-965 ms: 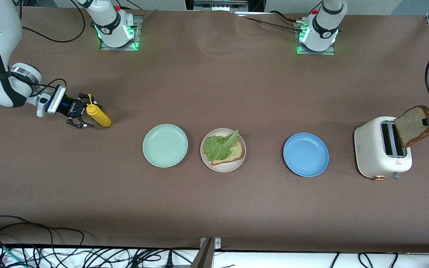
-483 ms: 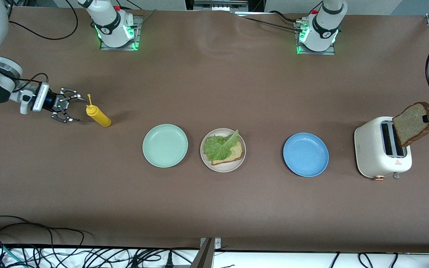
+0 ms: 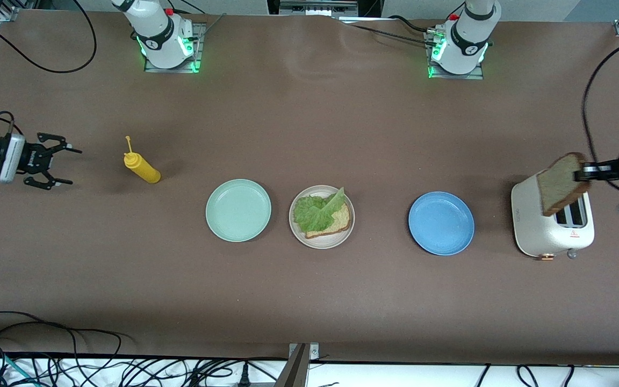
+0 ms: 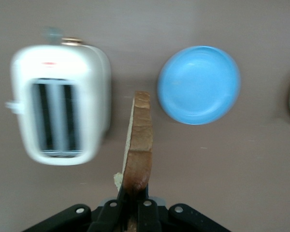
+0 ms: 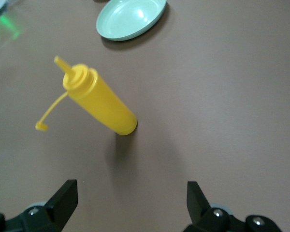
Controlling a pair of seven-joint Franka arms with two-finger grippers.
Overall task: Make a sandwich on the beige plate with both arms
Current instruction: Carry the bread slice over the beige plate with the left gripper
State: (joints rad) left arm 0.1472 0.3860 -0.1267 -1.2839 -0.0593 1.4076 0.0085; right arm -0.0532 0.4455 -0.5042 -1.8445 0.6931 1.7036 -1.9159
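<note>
Since 1 s ago, left gripper [image 3: 583, 173] carried top bread slice [image 3: 559, 184] toward blue plate, fingers clamped on crust. Beige plate [image 3: 300, 235] w/ bread + lettuce [image 3: 317, 210] lies toward right arm's end, past blue plate [image 3: 441, 223]. Right gripper [image 3: 54, 167] backed off mustard bottle [image 3: 142, 167], fingers spread.

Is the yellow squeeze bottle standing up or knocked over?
Upright: the yellow bottle stands on its base with the nozzle up, cap dangling; the right gripper is apart from it.
</note>
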